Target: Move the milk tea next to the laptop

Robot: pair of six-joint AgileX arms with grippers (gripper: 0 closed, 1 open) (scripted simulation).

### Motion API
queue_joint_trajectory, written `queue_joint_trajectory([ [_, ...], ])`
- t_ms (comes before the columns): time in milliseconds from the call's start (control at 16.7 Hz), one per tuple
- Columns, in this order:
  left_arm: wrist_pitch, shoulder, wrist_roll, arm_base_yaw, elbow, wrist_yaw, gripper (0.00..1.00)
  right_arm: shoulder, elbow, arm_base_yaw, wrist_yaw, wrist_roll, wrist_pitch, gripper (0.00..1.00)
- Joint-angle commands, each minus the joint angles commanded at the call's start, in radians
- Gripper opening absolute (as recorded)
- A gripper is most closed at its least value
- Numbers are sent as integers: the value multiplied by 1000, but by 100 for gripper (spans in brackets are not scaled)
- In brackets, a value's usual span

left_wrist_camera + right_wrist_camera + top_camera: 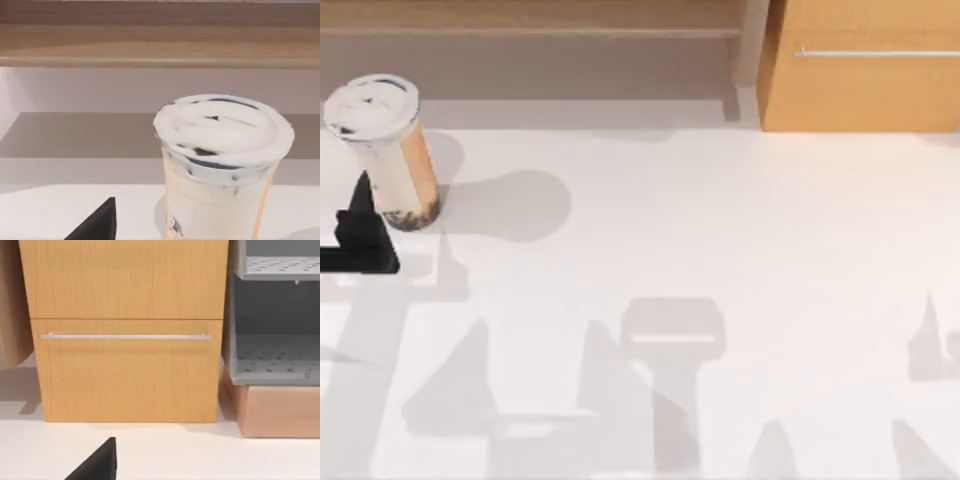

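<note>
The milk tea stands upright on the table, left tool just beside it, finger spread untellable. Likely top-heavy, slippery; grip mid-body.

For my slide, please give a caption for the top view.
Left gripper beside the upright milk tea at the white table's left edge.
</note>
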Motion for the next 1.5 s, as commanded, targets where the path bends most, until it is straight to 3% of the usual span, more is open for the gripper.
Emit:
queue_joint_trajectory([
  [360,325,437,2,-18,75,-15,100,0,0,0,0,0,0,100],
  [660,482,671,-1,-26,105,-23,100,0,0,0,0,0,0,100],
  [1140,514,722,-6,-25,110,-23,100,0,0,0,0,0,0,100],
  [1500,491,880,-5,-22,294,-14,100,0,0,0,0,0,0,100],
])
